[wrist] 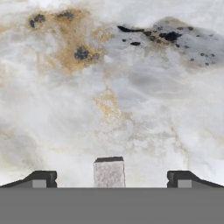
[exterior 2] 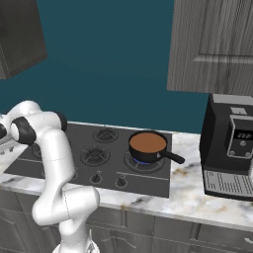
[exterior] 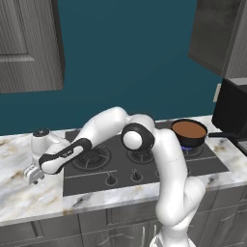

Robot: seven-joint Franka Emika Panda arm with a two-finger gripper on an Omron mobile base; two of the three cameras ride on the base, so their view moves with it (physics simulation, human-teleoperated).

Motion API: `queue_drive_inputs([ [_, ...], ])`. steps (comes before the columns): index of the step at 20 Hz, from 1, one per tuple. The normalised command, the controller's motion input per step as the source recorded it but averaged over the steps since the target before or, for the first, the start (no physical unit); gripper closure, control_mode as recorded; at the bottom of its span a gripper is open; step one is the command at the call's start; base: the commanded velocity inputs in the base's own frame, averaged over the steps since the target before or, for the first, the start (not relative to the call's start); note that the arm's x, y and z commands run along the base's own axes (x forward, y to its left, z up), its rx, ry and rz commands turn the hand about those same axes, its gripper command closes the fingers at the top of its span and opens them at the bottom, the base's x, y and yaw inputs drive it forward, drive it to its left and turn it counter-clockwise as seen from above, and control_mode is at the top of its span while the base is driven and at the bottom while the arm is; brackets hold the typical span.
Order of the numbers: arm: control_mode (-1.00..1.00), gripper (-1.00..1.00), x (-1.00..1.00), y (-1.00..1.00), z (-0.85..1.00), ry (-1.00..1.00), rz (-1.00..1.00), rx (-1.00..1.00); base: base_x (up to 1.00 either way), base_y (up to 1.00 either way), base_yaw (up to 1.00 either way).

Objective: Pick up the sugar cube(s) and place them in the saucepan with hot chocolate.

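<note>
A pale greyish-white sugar cube (wrist: 109,171) lies on the marble counter, right between my two fingertips in the hand view. My gripper (wrist: 110,180) is open, one dark fingertip (wrist: 41,179) to each side of the cube and apart from it. From the left base view, the gripper (exterior: 33,174) hangs low over the counter just left of the stove. The saucepan with hot chocolate (exterior: 189,130) (exterior 2: 147,143) stands on the front right burner, brown liquid inside, its black handle pointing right.
The black cooktop (exterior: 144,166) (exterior 2: 99,155) with its front knobs lies between the gripper and the saucepan. A black coffee machine (exterior 2: 231,148) stands on the counter to the right. Grey wall cabinets (exterior: 29,43) hang above.
</note>
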Motion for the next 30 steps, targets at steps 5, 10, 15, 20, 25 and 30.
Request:
queue_drive_inputs([
  [5,-1.00,-1.00,0.00,0.04,-0.20,0.00,0.00,0.00,0.00,0.00,0.00],
  [10,-1.00,-1.00,0.06,0.19,-0.12,-0.01,0.00,0.00,0.00,0.00,0.00],
  [15,-1.00,-1.00,0.00,0.01,-0.15,0.00,0.00,0.00,0.00,0.00,0.00],
  [20,-1.00,-1.00,0.00,-0.01,-0.30,0.00,0.00,0.00,0.00,0.00,0.00],
  [25,-1.00,-1.00,0.00,-0.01,-0.09,0.01,0.00,0.00,0.00,0.00,0.00],
  [30,-1.00,1.00,-0.01,0.00,-0.02,0.00,0.00,0.00,0.00,0.00,0.00],
])
